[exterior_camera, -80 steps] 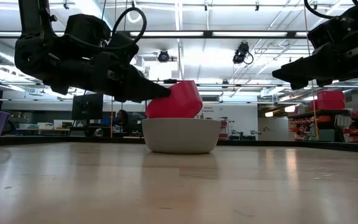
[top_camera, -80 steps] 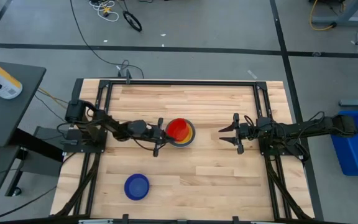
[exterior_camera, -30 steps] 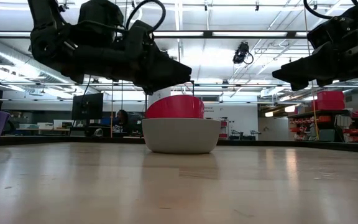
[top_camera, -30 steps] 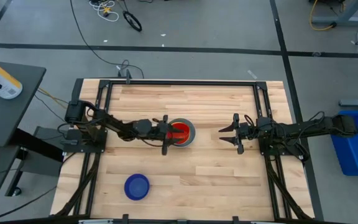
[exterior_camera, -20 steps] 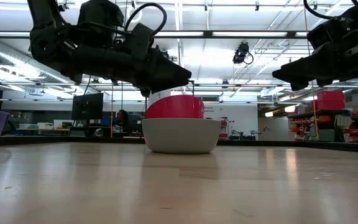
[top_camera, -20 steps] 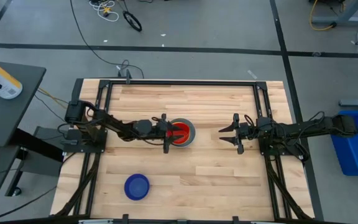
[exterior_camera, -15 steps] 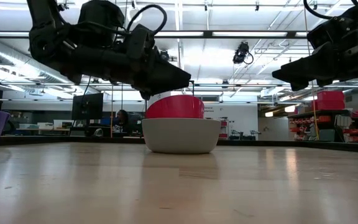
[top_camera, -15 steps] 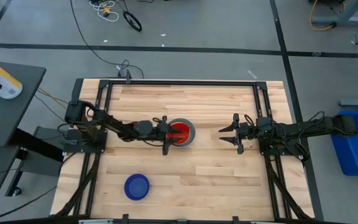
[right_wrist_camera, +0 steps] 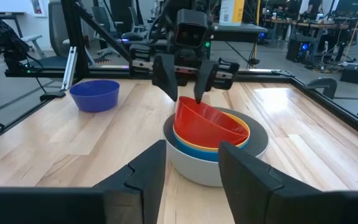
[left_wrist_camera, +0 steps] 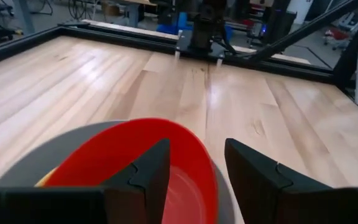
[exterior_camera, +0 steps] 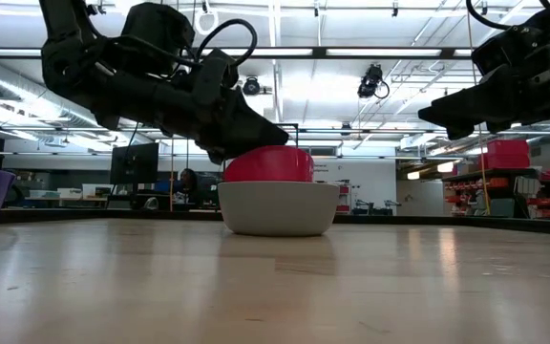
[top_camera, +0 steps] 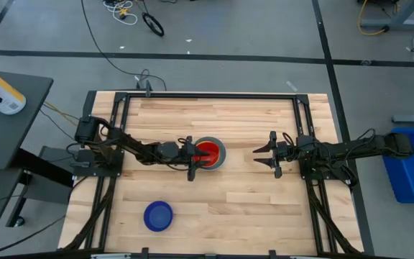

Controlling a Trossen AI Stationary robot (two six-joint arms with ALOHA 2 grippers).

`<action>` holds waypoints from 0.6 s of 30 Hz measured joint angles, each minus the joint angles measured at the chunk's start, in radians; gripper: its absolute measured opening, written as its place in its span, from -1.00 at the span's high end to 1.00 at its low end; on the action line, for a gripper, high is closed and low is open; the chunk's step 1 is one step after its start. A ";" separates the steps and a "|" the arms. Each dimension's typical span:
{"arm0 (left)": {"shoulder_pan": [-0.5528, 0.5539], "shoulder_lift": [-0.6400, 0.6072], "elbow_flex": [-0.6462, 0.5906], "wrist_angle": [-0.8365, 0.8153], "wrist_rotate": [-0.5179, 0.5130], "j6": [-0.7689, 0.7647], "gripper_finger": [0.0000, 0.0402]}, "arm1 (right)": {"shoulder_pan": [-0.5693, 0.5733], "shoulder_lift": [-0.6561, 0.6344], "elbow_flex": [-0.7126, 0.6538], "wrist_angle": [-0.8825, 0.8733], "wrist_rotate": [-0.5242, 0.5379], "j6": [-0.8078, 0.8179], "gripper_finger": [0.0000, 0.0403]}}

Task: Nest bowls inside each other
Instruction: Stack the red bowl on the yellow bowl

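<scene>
We see the left gripper point(top_camera: 190, 158) at the near edge of the bowl stack, fingers apart and straddling the red bowl's point(top_camera: 206, 152) rim without squeezing it. Red bowl sits tilted in the yellow bowl point(right_wrist_camera: 232, 147), inside the grey bowl point(exterior_camera: 278, 208), mid-table. Dark blue bowl point(top_camera: 158, 215) sits alone near the front. Right gripper point(top_camera: 274, 153) hovers open, off to the right.
</scene>
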 joint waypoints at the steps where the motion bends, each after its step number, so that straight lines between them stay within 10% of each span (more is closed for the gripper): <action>1: 0.000 0.000 0.000 -0.001 0.002 -0.006 0.19 | 0.000 0.000 0.000 0.000 0.000 0.000 0.25; 18: -0.013 0.169 0.036 0.218 0.080 -0.024 0.19 | 0.000 0.000 0.000 0.002 0.000 0.003 0.17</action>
